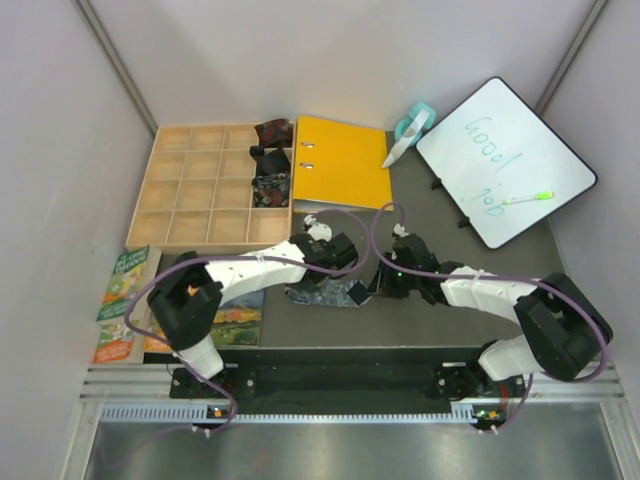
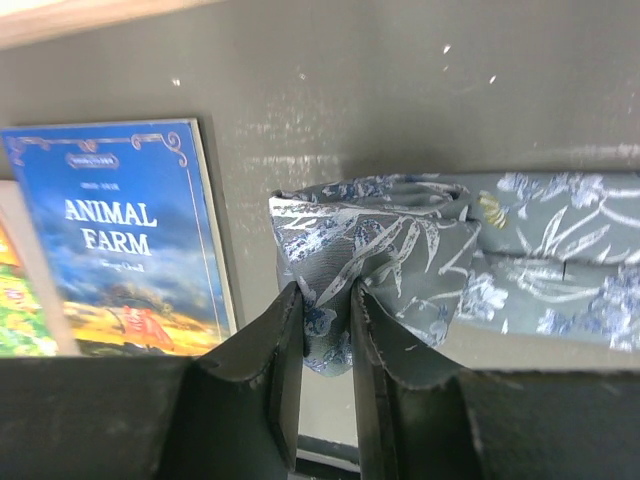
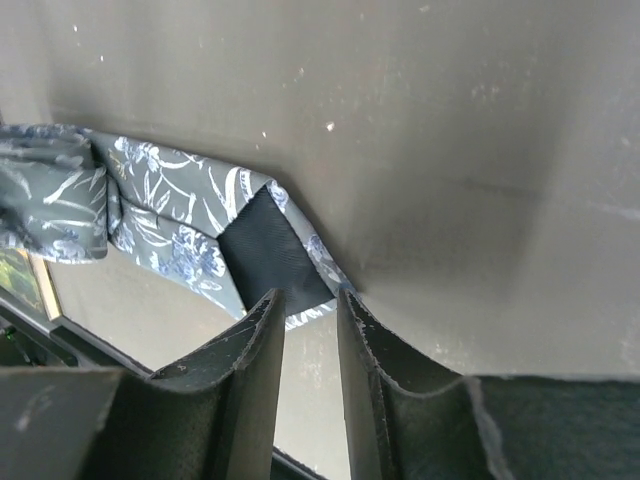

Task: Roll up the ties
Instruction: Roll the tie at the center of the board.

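Note:
A silvery grey-blue tie (image 1: 322, 293) with a pale flower pattern lies on the dark mat between the two arms. Its left end (image 2: 380, 225) is folded into a loose roll. My left gripper (image 2: 327, 292) is shut on the fabric of that rolled end, which bunches between the fingers. The tie's dark tip (image 3: 270, 262) lies flat at its right end. My right gripper (image 3: 308, 296) stands at that tip, its jaws a little apart with the tip's edge between them. Three small dark rolled ties (image 1: 268, 160) sit in compartments of the wooden box (image 1: 200, 190).
A yellow binder (image 1: 340, 160) lies behind the arms, with a tape dispenser (image 1: 412, 125) and a whiteboard (image 1: 505, 160) to its right. Books (image 1: 125, 300) lie at the left; the Animal Farm one (image 2: 120, 240) is just left of the tie.

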You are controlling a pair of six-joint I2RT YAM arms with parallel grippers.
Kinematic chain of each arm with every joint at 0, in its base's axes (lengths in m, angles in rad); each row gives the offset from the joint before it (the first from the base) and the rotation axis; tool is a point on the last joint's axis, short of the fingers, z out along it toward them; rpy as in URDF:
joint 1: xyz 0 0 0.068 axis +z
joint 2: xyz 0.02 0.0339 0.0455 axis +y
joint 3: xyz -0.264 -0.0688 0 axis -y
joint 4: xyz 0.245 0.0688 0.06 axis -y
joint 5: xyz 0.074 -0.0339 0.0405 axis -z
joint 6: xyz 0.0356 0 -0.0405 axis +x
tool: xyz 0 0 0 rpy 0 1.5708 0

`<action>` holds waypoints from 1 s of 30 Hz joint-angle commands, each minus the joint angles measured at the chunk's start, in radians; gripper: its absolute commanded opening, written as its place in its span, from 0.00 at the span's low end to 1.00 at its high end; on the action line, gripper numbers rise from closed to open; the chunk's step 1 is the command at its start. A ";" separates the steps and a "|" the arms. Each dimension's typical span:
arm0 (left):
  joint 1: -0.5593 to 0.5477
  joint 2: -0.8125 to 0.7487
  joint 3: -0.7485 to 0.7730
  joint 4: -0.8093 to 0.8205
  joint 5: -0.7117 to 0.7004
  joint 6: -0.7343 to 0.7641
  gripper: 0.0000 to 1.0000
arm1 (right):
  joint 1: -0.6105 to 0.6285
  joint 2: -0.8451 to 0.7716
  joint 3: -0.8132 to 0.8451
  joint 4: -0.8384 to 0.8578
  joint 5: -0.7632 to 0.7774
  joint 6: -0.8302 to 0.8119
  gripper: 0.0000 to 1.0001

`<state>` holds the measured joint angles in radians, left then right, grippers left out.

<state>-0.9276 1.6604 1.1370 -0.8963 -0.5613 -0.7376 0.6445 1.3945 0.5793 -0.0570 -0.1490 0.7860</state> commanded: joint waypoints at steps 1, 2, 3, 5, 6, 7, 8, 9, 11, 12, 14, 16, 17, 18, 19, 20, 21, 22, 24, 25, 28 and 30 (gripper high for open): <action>-0.045 0.105 0.113 -0.145 -0.114 -0.055 0.19 | -0.009 -0.136 -0.074 0.094 0.048 0.007 0.28; -0.051 0.120 0.128 -0.159 -0.121 -0.068 0.19 | -0.009 -0.167 -0.093 0.103 0.061 0.012 0.28; -0.068 0.136 0.144 -0.174 -0.136 -0.074 0.19 | -0.011 -0.199 -0.136 0.121 0.090 0.019 0.30; -0.086 0.176 0.181 -0.210 -0.153 -0.091 0.19 | -0.011 -0.303 -0.176 0.134 0.124 0.041 0.32; -0.103 0.189 0.191 -0.220 -0.172 -0.098 0.19 | -0.009 -0.342 -0.214 0.137 0.146 0.050 0.34; -0.111 0.215 0.214 -0.242 -0.175 -0.103 0.19 | -0.009 -0.376 -0.229 0.135 0.176 0.067 0.35; -0.117 0.228 0.225 -0.253 -0.183 -0.117 0.19 | -0.009 -0.443 -0.248 0.135 0.195 0.074 0.35; -0.131 0.240 0.237 -0.263 -0.189 -0.123 0.19 | -0.009 -0.475 -0.278 0.135 0.225 0.084 0.36; -0.151 0.275 0.276 -0.300 -0.206 -0.143 0.19 | -0.009 -0.541 -0.308 0.125 0.267 0.107 0.37; -0.158 0.288 0.289 -0.315 -0.212 -0.149 0.19 | -0.009 -0.602 -0.337 0.120 0.279 0.114 0.38; -0.177 0.321 0.329 -0.346 -0.226 -0.164 0.19 | -0.009 -0.669 -0.358 0.099 0.317 0.133 0.40; -0.189 0.355 0.365 -0.365 -0.233 -0.177 0.19 | -0.009 -0.753 -0.389 0.086 0.342 0.148 0.42; -0.195 0.366 0.375 -0.372 -0.232 -0.183 0.19 | -0.009 -0.776 -0.398 0.082 0.356 0.153 0.44; -0.200 0.375 0.383 -0.375 -0.229 -0.183 0.19 | -0.009 -0.798 -0.413 0.079 0.359 0.154 0.45; -0.204 0.390 0.401 -0.377 -0.226 -0.184 0.19 | -0.009 -0.827 -0.418 0.079 0.362 0.157 0.46; -0.211 0.401 0.411 -0.375 -0.215 -0.184 0.19 | -0.009 -0.836 -0.423 0.077 0.365 0.157 0.46; -0.214 0.407 0.418 -0.374 -0.210 -0.183 0.19 | -0.009 -0.841 -0.426 0.072 0.368 0.157 0.47; -0.217 0.423 0.437 -0.371 -0.206 -0.177 0.20 | -0.009 -0.845 -0.426 0.072 0.370 0.159 0.47; -0.221 0.437 0.454 -0.369 -0.192 -0.174 0.20 | -0.011 -0.841 -0.424 0.071 0.370 0.159 0.47; -0.224 0.452 0.469 -0.366 -0.187 -0.168 0.20 | -0.009 -0.835 -0.423 0.072 0.367 0.159 0.47; -0.229 0.478 0.490 -0.345 -0.161 -0.161 0.20 | -0.009 -0.828 -0.418 0.072 0.364 0.156 0.46; -0.231 0.484 0.491 -0.319 -0.125 -0.152 0.20 | -0.009 -0.828 -0.418 0.074 0.364 0.156 0.46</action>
<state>-1.1481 2.1136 1.5932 -1.2865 -0.7712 -0.8852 0.6430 0.5652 0.1551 -0.0067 0.1909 0.9382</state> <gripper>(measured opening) 0.201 0.465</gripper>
